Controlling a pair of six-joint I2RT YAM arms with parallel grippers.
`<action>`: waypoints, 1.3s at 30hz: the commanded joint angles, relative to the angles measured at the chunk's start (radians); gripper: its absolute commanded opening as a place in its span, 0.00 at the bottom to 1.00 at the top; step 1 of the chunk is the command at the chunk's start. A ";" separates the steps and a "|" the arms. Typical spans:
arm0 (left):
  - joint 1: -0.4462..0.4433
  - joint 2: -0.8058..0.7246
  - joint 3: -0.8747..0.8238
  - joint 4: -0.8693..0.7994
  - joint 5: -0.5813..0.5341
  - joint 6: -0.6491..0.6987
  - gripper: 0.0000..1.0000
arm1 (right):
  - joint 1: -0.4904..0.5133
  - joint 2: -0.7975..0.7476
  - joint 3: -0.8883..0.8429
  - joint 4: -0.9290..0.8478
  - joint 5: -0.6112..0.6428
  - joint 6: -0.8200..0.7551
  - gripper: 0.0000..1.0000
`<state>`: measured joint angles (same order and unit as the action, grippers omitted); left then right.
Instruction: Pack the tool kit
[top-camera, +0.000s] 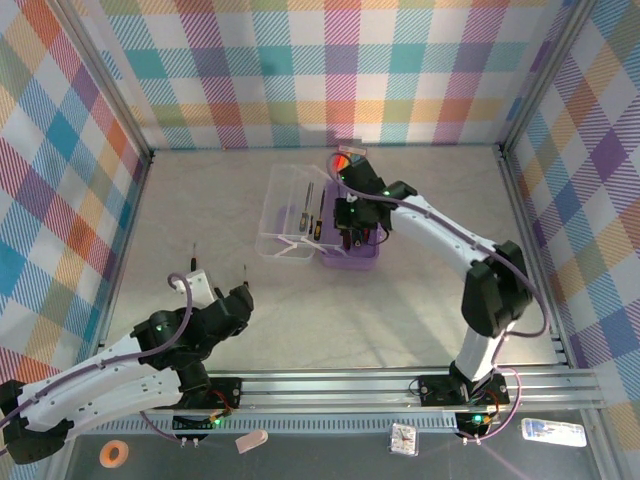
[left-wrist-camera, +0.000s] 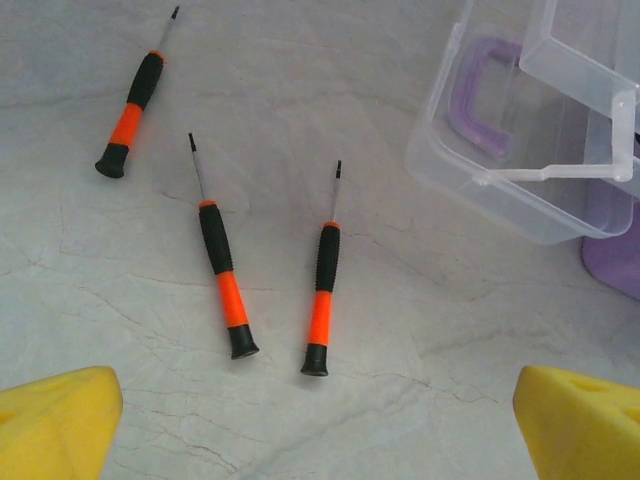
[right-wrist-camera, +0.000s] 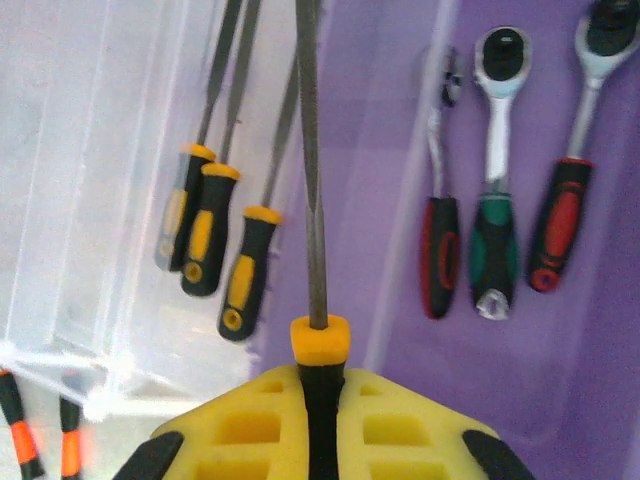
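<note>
1. The case (top-camera: 352, 262) lies open, with its clear lid (left-wrist-camera: 520, 150) swung out on the left-arm side of the purple base (right-wrist-camera: 570, 380).
2. The right gripper (right-wrist-camera: 318, 410) hangs directly over the case. It is clamped on a file (right-wrist-camera: 312, 200) by the handle, with the yellow pads (right-wrist-camera: 250, 430) meeting around it just below the collar.
3. That file's shaft points away from the gripper, above the line where the lid meets the base. Its long axis runs nearly parallel to the three packed files (right-wrist-camera: 212, 235) on the lid side. It also runs nearly parallel to the three ratchets (right-wrist-camera: 495, 230) in the base.
4. This looks like the placing step. Since the axis already lines up, the move likely calls for a descent, a small shift toward the lid side and a release, with no turn. The tip could catch on the case wall.
5. The left gripper (left-wrist-camera: 320, 420) is spread wide and holds nothing. It sits well apart from the case, on its near-left side.
6. Three loose screwdrivers (left-wrist-camera: 225, 270) lie on the table (left-wrist-camera: 420, 340) between the left gripper and the case. They lie apart from one another, handles toward the gripper and tips away.
7. The left arm is the nearer one for those three.
8. Packing seems about half done: three files are in, one is in hand, three screwdrivers are out, and the lid is not yet shut.
</note>
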<state>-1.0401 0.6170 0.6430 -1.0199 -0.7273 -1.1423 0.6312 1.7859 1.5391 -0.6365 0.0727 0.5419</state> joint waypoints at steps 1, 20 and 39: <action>-0.003 -0.033 -0.014 -0.069 -0.031 -0.047 1.00 | 0.002 0.080 0.056 0.017 -0.056 0.040 0.09; -0.003 -0.076 -0.016 -0.066 -0.040 -0.029 1.00 | 0.002 0.157 0.100 0.050 -0.059 0.105 0.22; -0.001 0.014 -0.022 0.035 -0.022 0.062 0.88 | 0.002 -0.252 -0.276 0.162 -0.027 0.059 0.29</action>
<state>-1.0401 0.6041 0.6415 -1.0447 -0.7418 -1.1313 0.6342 1.6394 1.3499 -0.5137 0.0151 0.6159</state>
